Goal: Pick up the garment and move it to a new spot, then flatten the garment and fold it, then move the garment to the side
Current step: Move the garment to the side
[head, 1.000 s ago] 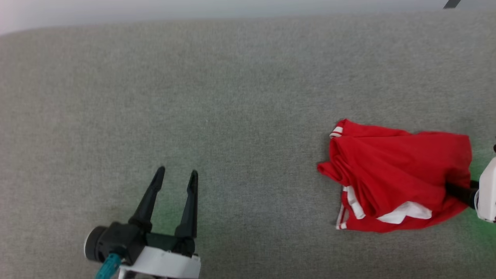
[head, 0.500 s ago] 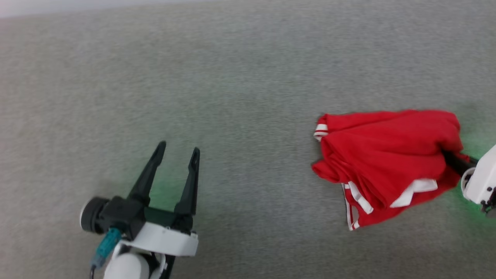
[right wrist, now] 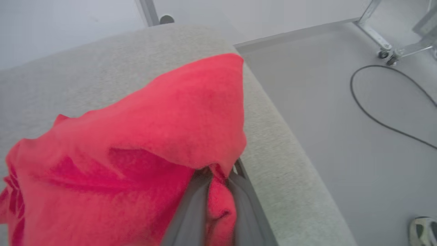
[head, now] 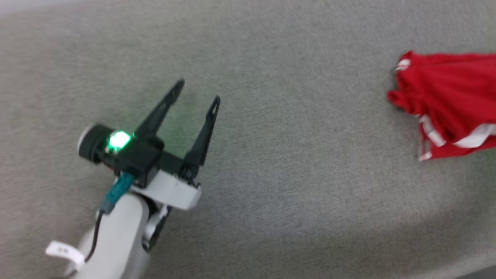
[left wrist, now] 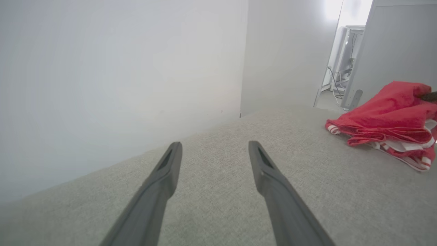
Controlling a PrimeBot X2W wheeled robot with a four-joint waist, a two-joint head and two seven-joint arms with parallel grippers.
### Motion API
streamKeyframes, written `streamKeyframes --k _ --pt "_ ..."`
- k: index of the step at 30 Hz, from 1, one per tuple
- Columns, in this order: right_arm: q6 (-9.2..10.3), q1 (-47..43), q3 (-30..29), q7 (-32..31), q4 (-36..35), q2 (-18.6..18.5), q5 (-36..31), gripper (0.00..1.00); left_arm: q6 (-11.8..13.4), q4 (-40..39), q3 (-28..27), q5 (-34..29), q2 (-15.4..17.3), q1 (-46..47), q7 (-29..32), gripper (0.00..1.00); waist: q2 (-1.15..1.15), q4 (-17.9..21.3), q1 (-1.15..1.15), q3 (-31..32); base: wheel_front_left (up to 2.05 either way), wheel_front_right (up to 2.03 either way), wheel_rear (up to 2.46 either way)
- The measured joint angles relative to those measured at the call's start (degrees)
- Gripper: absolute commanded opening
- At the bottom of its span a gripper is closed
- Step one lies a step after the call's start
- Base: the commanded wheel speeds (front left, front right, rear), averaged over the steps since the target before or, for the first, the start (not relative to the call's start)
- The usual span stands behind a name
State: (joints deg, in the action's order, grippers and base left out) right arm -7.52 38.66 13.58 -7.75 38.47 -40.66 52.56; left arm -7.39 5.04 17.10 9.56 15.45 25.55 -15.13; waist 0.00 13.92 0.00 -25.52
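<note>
Setting: a broad grey padded surface (head: 271, 193), its far side against a plain white wall (left wrist: 102, 68); grey floor (right wrist: 324, 102) lies beyond one rounded edge.
Garment: the red garment (head: 449, 104), with white striped trim showing, sits bunched on the robot's right part of the pad. Its lower folds rest on the fabric and its top is drawn up into a peak.
Right hand: the right hand (right wrist: 220, 171) is clamped on a fold of the garment, with red cloth pinched between its two dark fingers.
Left hand: the left hand (head: 198, 91) hovers over bare pad, well apart from the garment, fingers spread wide and holding nothing.
Change: a second ago the right hand stood open at the cloth; now its fingers are together on it. The head camera has also swung, so the garment's shift across that view is not its own travel.
Meaning: the pick-up grip looks made. Carrying to a new spot comes next; flattening, folding and setting aside are all undone.
Edges: the pinch sits just beside the rounded edge, with the floor and a loose black cable (right wrist: 375, 112) below. Which edge of the pad this is I cannot tell. A pull that way risks trailing cloth over the drop.
Open room: the middle of the pad, between the two hands, is wide and bare, and looks the likely place to lay the garment out.
</note>
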Motion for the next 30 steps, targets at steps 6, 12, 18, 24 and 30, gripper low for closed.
streamKeyframes --k 6,12,18,24,30 --pt "0.0 5.9 3.1 2.92 6.45 -2.67 -2.68 0.0 -0.01 1.03 3.87 0.21 2.54 7.56 0.51 1.0 0.0 1.93 0.0 -3.48 0.0 0.0 0.0" --pt "0.0 11.66 7.16 7.1 10.44 -3.9 -4.42 0.0 -0.01 -0.29 5.42 0.34 4.35 11.76 1.87 1.0 0.0 2.4 0.0 -6.2 0.0 0.0 0.0" --pt "0.0 17.52 11.4 10.84 15.77 -4.47 -7.77 0.0 -0.01 -2.93 5.53 0.41 5.99 13.59 3.67 1.0 0.0 1.78 0.0 -8.26 0.0 0.0 0.0" --pt "0.0 19.79 15.32 12.3 21.28 -1.93 -8.8 0.0 0.32 -4.99 5.61 0.41 6.9 13.74 5.43 1.0 0.0 1.27 0.0 -9.88 0.0 0.0 0.0" --pt "0.0 20.35 18.23 13.68 24.27 0.36 -7.66 0.0 0.9 -6.67 5.37 0.44 7.81 13.16 6.62 1.0 0.0 1.3 0.0 -10.85 0.0 0.0 0.0"
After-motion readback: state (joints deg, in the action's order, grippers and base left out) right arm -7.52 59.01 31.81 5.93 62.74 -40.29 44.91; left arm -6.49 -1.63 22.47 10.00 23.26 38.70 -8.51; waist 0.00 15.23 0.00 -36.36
